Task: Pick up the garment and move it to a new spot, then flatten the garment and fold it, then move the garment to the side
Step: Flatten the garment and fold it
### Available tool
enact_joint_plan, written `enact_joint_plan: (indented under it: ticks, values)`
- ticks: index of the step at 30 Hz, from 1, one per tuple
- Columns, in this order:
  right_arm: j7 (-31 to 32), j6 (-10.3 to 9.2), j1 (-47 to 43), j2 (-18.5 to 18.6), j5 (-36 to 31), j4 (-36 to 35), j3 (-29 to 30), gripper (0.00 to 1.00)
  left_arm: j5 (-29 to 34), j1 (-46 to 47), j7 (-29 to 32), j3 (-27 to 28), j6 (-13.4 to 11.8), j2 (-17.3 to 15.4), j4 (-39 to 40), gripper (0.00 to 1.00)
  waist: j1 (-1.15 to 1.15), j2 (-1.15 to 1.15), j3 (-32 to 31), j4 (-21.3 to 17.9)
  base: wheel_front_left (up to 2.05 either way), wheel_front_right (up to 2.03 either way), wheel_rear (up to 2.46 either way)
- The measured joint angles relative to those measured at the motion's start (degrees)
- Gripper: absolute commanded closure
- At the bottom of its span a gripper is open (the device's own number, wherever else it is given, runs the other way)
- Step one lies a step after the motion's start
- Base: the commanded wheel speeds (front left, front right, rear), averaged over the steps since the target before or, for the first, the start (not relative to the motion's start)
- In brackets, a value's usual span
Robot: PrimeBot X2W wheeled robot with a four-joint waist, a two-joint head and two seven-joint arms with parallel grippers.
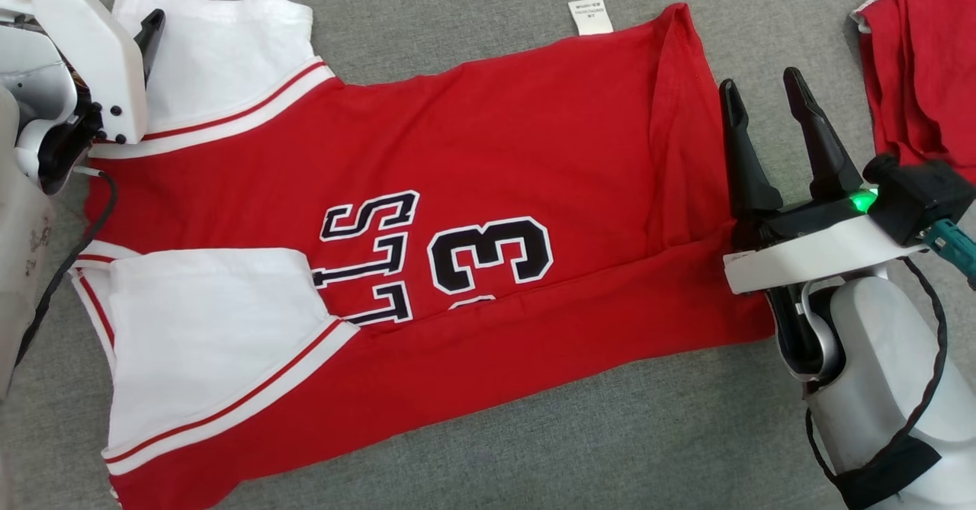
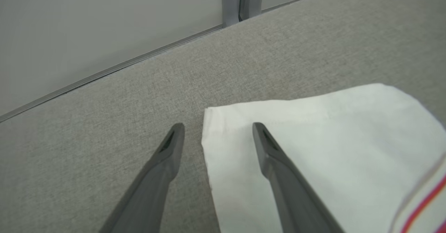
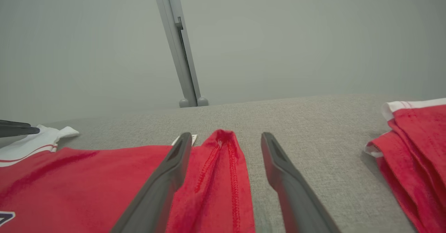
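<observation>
Garment [image 1: 473,190] lies flat on grey worktop [image 1: 534,434]. L fingers [image 2: 271,156] spread apart at corner of white sleeve [image 2: 313,139], empty. R fingers [image 1: 743,152] also apart by the hem [image 3: 223,163], nothing held.

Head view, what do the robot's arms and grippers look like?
Right gripper: long tapered black fingers, white bracket, green light, black camera block, teal connector, black cable along a pale grey forearm. Left gripper: matching dark fingers, white housing, black cable.

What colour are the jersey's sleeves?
White sleeves with a red-striped band, on the red jersey; clearest in the head view.
</observation>
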State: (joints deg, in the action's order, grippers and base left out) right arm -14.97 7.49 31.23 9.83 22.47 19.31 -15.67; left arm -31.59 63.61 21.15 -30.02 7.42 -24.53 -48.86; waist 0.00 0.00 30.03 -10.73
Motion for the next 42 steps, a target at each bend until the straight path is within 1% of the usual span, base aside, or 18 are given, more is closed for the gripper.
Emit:
enact_joint_plan:
  ticks: [3,9,15,16,17,21,24,26,30,35,37,42]
  values:
    - [0.0,0.0,-0.21,-0.34,-0.15,0.19,0.09,0.0,0.27,0.73,0.05,-1.88,0.0,-0.58,-1.38,0.0,0.0,0.0,0.54,-0.74,0.0,0.0,0.0]
    - [0.0,0.0,-0.48,-0.91,-0.33,0.19,0.49,0.0,-0.75,3.02,0.2,-3.6,0.0,-1.03,-4.07,0.0,0.0,0.0,1.19,-1.53,0.0,0.0,0.0]
    - [0.0,0.0,-0.48,-1.01,-0.38,0.32,0.46,0.0,-2.52,4.49,1.05,-4.9,0.0,-0.48,-6.43,0.0,0.0,0.0,1.54,-1.82,0.0,0.0,0.0]
    - [0.0,0.0,-0.48,-0.97,-0.41,0.42,0.58,0.0,-3.33,4.55,1.43,-5.25,-0.02,-0.24,-6.43,0.34,0.0,0.0,1.52,-1.77,0.0,0.0,0.0]
    - [0.0,0.0,-0.48,-0.87,-0.48,0.53,0.77,0.0,-4.26,4.56,1.6,-5.54,-0.02,0.05,-6.17,0.99,0.0,0.0,1.47,-1.68,0.0,0.0,0.0]
    - [0.0,0.0,-0.46,-0.14,-0.91,1.08,1.36,0.0,-8.06,4.14,2.23,-6.71,-0.01,1.22,-4.78,1.0,0.0,0.0,1.08,-0.75,0.0,0.0,0.0]
    - [0.0,0.0,-0.03,0.99,-0.68,2.14,1.72,0.0,-9.71,3.37,0.74,-8.29,-0.01,1.2,-2.96,1.0,0.0,0.0,0.51,0.45,0.0,0.0,0.0]
    - [0.35,0.0,0.99,1.59,2.08,3.45,1.9,0.0,-10.9,2.69,-0.87,-9.36,-0.01,1.1,-1.31,1.0,0.0,0.0,-0.02,1.5,0.0,0.0,0.0]
    - [3.32,0.0,3.98,5.84,3.15,7.28,1.9,0.0,-11.79,2.12,-4.79,-12.34,0.0,0.45,2.82,1.0,0.0,0.0,-1.07,4.27,0.0,0.0,0.0]
    - [8.84,0.0,8.0,8.8,4.11,11.49,-0.15,0.0,-14.58,0.64,-8.51,-14.67,0.0,0.91,7.47,1.0,0.0,0.0,-2.3,8.51,0.0,0.0,0.0]
    - [10.58,0.0,9.62,9.59,4.11,12.98,-1.12,0.0,-15.36,0.02,-9.25,-15.78,0.0,1.12,9.16,1.0,0.0,0.0,-2.75,10.2,0.0,0.0,0.0]
    - [14.35,0.0,12.92,9.95,3.03,17.34,-2.98,0.0,-17.27,-1.23,-10.29,-18.33,0.0,1.52,12.36,1.0,0.0,0.0,-3.69,13.53,0.0,0.0,0.0]
